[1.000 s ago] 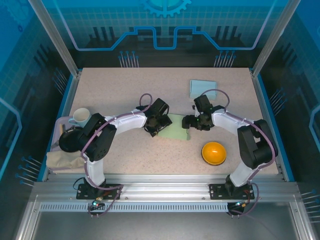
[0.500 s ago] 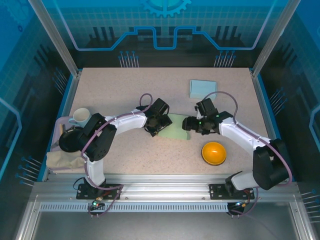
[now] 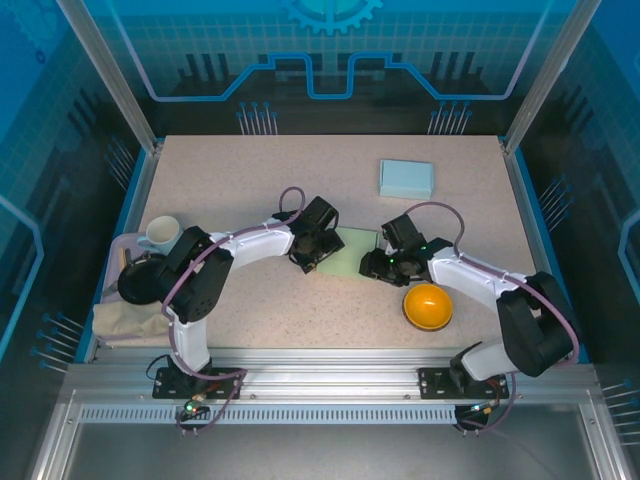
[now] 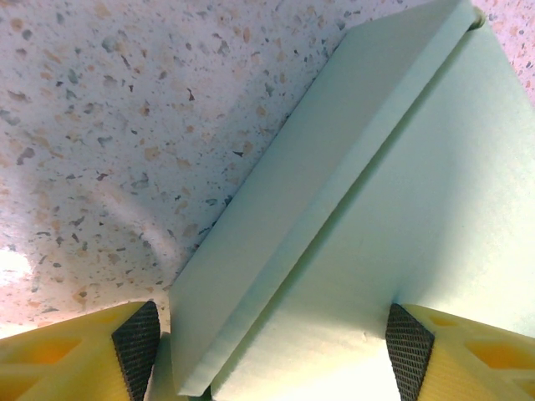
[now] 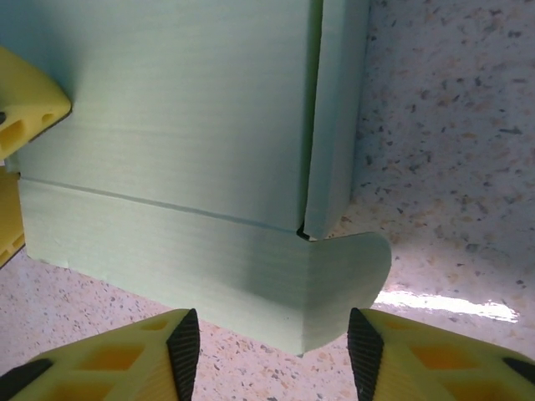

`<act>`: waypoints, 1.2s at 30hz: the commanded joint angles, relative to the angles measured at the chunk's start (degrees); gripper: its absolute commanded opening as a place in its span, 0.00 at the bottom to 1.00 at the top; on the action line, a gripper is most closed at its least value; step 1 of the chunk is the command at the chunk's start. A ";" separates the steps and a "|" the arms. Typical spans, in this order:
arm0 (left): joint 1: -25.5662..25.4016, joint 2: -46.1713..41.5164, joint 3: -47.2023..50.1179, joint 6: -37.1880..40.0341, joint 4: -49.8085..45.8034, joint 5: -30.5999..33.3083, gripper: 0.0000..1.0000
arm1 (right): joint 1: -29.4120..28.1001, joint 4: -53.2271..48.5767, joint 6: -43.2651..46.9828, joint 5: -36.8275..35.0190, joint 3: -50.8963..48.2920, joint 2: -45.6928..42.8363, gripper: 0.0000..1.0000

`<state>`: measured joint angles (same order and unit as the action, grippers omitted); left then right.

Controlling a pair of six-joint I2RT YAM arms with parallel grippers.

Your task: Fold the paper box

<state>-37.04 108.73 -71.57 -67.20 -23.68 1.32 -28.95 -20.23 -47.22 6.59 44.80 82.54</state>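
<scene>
Where the speckled tabletop (image 3: 250, 320) ran closest to the arm bases, a round orange plastic bowl (image 3: 428, 306) sat to the right. A crumpled beige cloth (image 3: 125, 320) and a white ceramic cup (image 3: 160, 233) kept to the left edge.

Just beyond the bowl, in the middle of the tabletop, lay the pale green paper box (image 3: 352, 255). It was mostly flat, and an arm reached in at each of its ends.

The right claw (image 3: 383, 265) stood at the box's near right corner, closer to the bowl. Its wrist camera showed the black pads (image 5: 184, 351) spread and clear of the paper. The near side flap (image 5: 167, 242) ran crosswise to the opening, and its rounded corner tab (image 5: 355, 259) lay straight ahead between the pads.

The left claw (image 3: 310, 250) was at the opposite, left end and was also spread. One pad (image 4: 136, 338) was over bare tabletop and the other (image 4: 410, 347) over the box's floor panel. The raised side wall (image 4: 318, 167) ran away from the claw on a diagonal between them, with no pinch visible.

By my reading, the right claw was the better placed for the next move: the flap and tab sat directly in its gap, so a straight close or push would catch them.

Farthest back, well apart, rested a light blue folded paper box (image 3: 406, 178).
</scene>
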 commanded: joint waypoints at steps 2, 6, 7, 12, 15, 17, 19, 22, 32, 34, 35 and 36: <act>-0.28 1.14 0.67 0.04 -1.88 1.85 0.75 | -0.83 2.15 -0.62 1.28 -0.32 0.81 0.51; -0.29 1.38 0.43 0.13 -1.98 1.90 0.75 | -0.90 1.62 0.39 0.79 0.28 1.38 0.49; -0.26 1.43 0.45 0.12 -1.98 1.93 0.75 | -0.89 1.59 0.73 0.75 0.32 1.73 0.49; -0.26 1.73 0.47 0.02 -1.98 1.99 0.75 | -1.02 2.87 2.65 2.66 0.72 3.72 0.49; -0.27 1.67 0.45 0.05 -2.16 1.99 0.75 | -1.19 3.23 3.25 3.07 1.07 4.03 0.48; -0.31 1.66 0.46 0.04 -2.21 2.17 0.75 | -1.29 3.66 3.39 3.08 1.12 3.93 0.46; -0.28 1.74 0.51 -0.08 -2.08 2.18 0.75 | -1.36 3.99 3.58 3.30 1.31 3.94 0.46; -0.26 1.92 0.55 -0.15 -1.92 1.96 0.74 | -1.46 4.23 4.48 3.25 1.73 4.03 0.42; -0.23 2.19 0.66 -0.08 -1.82 1.94 0.74 | -1.53 3.60 7.88 -1.15 1.63 4.70 0.39; -0.30 2.36 0.56 -0.30 -1.84 1.90 0.74 | -1.55 4.17 8.68 -1.90 1.18 5.21 0.35; -0.28 2.41 0.59 -0.30 -1.76 1.92 0.74 | -1.54 4.58 9.04 -2.22 0.82 5.38 0.35; -0.27 2.45 0.56 -0.30 -1.79 1.88 0.74 | -1.55 5.20 9.39 -2.65 0.41 5.59 0.35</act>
<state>-37.04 108.81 -71.57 -67.22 -23.40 2.20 -29.61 -17.45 -39.88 5.85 45.34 87.07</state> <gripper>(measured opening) 0.740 0.352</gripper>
